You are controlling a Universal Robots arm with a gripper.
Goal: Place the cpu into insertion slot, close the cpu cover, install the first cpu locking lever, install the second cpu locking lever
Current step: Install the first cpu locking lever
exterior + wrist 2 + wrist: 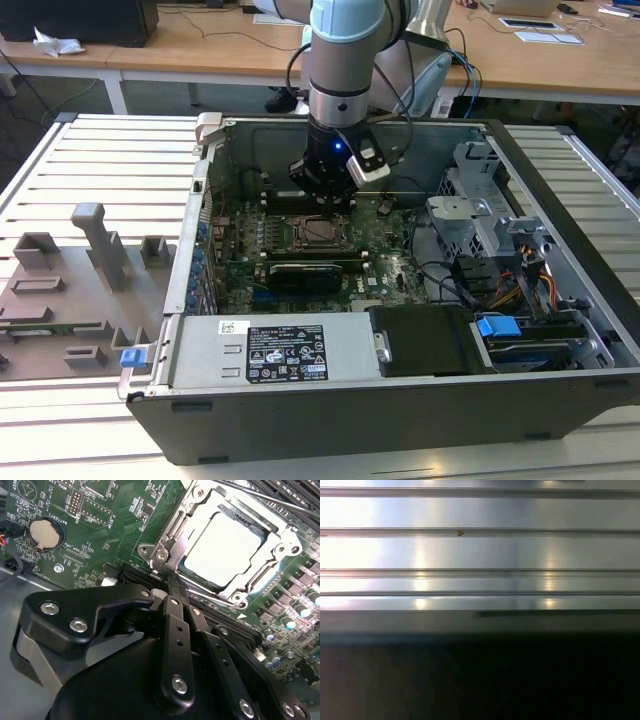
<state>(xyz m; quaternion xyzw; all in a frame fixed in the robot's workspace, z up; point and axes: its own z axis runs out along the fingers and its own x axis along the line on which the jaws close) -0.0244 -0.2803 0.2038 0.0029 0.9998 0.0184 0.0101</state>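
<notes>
While arm stands vertical in case | pincer (172,587) fingers together, empty, beside cpu cover (172,540)

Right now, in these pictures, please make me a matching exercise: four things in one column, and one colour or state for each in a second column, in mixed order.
Things:
1. cpu
2. cpu cover
3. coin battery
4. circuit board

Descriptions:
A. green
B. round and silvery, on the board
C. pale square seated in the socket
D. metal frame lying down around the chip

Pairs: 1-C, 2-D, 3-B, 4-A
</notes>
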